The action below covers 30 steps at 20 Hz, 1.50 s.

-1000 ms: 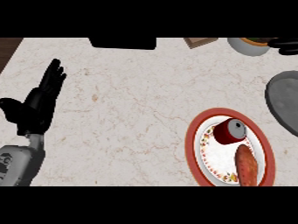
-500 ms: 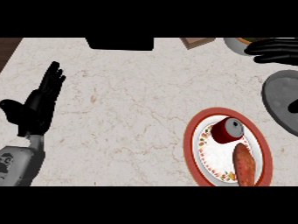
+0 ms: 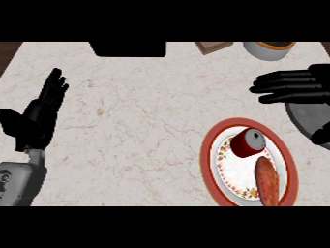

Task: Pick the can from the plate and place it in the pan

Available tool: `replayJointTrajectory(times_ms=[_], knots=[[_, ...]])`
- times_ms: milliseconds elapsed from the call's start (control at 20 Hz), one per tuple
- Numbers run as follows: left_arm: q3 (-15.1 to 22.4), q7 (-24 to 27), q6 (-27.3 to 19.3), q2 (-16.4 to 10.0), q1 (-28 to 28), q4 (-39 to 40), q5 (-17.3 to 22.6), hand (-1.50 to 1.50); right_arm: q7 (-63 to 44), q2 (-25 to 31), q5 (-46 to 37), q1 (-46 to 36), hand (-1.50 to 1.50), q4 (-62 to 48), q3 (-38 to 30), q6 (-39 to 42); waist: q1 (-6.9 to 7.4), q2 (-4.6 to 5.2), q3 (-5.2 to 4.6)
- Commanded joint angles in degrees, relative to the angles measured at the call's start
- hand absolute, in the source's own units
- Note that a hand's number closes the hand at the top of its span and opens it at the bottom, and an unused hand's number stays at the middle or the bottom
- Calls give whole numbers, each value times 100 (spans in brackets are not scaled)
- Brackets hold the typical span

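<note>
Can (image 3: pixel 247 143) lying on its side on a red-rimmed plate (image 3: pixel 209 150), its silver top turned toward the upper right. The can sits at the far end of the plate, below and a little to the left of the right hand (image 3: pixel 311 87), with clear space between them. Nothing is touching the can.

The right hand comes in from the right edge of the head view. It is released: its fingers (image 3: pixel 271 86) are straight, close together, pointing left and holding nothing. It hovers over the far rim of a grey pan (image 3: pixel 305 116). The pan lies directly beneath it and is partly cut off by the view's right edge. A dark shape lower down over the pan looks like the thumb of this hand.

An orange-brown food item (image 3: pixel 266 180), long and tapered, lies on the near half of the plate, just beside the can and further from the right hand.

The left hand (image 3: pixel 37 115) rests at the left side of the pale marbled surface (image 3: pixel 146 121), well apart from the plate. It is released and holds nothing, with its fingers pointing up and away. Its grey forearm (image 3: pixel 10 181) is below it.

Beyond the right hand, along the far edge of the surface, stands a white bowl (image 3: pixel 269 49) with brownish contents. To the left of the bowl are a brown box corner (image 3: pixel 214 46) and a dark block (image 3: pixel 128 48).
</note>
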<state>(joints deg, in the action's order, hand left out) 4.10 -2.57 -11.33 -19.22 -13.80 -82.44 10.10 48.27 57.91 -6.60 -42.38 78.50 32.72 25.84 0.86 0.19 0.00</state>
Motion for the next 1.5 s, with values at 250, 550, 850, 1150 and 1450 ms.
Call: replayJointTrajectory(times_ms=[250,550,850,1150,1450], knots=[[93,107,-80,278,234,-94,-196,0,548,-268,-453,308,-150,-366,252,241,-25,-13,2],[139,-254,-244,348,212,-471,-376,0,397,-565,-1048,-20,-150,-844,377,237,9,-11,3],[-233,-158,158,114,-7,-141,-121,0,680,-780,-1377,-80,-150,-1110,753,196,11,-1,2],[37,-129,-76,437,266,-294,-443,0,723,-764,-1753,-110,-150,-964,875,45,-28,-16,1],[-238,-101,81,422,-250,136,-411,0,-42,-1465,-2398,-162,-150,-878,939,-158,-67,-11,-2]])
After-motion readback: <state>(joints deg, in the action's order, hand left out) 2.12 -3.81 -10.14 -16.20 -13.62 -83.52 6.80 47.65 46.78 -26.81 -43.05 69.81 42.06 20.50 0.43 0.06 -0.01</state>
